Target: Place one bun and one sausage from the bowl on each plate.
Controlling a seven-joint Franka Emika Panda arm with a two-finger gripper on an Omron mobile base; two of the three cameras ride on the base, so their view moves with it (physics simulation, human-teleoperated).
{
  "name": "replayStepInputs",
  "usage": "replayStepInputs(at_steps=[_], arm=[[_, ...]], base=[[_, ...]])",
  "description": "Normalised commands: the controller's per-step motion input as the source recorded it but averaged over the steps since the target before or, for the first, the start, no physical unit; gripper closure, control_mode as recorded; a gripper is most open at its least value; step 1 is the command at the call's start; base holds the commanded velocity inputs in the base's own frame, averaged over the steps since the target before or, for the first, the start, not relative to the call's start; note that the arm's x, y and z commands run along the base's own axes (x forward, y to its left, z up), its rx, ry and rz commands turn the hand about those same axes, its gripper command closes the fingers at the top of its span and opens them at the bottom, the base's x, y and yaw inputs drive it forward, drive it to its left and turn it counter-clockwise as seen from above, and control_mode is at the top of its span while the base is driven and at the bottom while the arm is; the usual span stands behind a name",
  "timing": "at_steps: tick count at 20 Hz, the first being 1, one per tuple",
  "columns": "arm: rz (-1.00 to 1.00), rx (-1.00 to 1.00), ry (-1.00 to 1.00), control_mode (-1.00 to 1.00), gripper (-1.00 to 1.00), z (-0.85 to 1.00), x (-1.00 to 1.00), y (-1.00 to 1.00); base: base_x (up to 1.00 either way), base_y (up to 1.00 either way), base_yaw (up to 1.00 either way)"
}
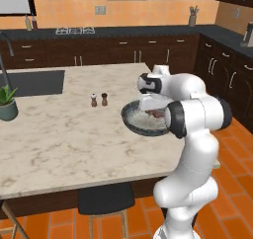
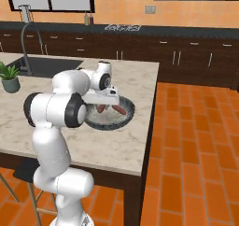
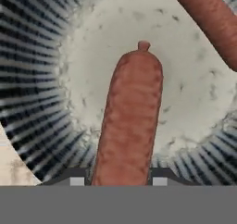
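A pale marbled surface (image 1: 59, 139) carries two small shakers (image 1: 99, 99) side by side near its middle, one lighter, one darker. A potted plant (image 1: 7, 102) stands at its left edge, near a dark sink (image 1: 34, 82) with a curved tap (image 2: 25, 45). A black stool (image 1: 105, 199) sits under the near edge. Dark cabinets (image 1: 123, 50) line the far wall, above an orange tiled floor (image 2: 196, 155).
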Motion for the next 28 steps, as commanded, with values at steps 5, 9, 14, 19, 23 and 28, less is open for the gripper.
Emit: replayStepInputs(at_steps=[5,9,14,19,23,28], arm=[[0.0,0.01,-0.33,-1.0,1.0,1.0,-0.9,0.01],[0.0,-0.07,-0.62,-1.0,1.0,1.0,-1.0,0.16],[0.0,-0.15,-0.69,-1.0,1.0,0.76,-1.0,0.23],[0.0,-0.02,-0.2,-1.0,1.0,0.1,-0.39,0.02],[0.0,0.0,0.0,-1.0,1.0,0.0,0.0,0.0],[0.0,0.0,0.0,1.0,1.0,0.0,0.0,0.0]], base=[[0.0,0.0,0.0],[0.0,0.0,0.0],[0.0,0.0,0.0],[0.0,0.0,0.0],[0.0,0.0,0.0],[-0.65,0.2,0.17]])
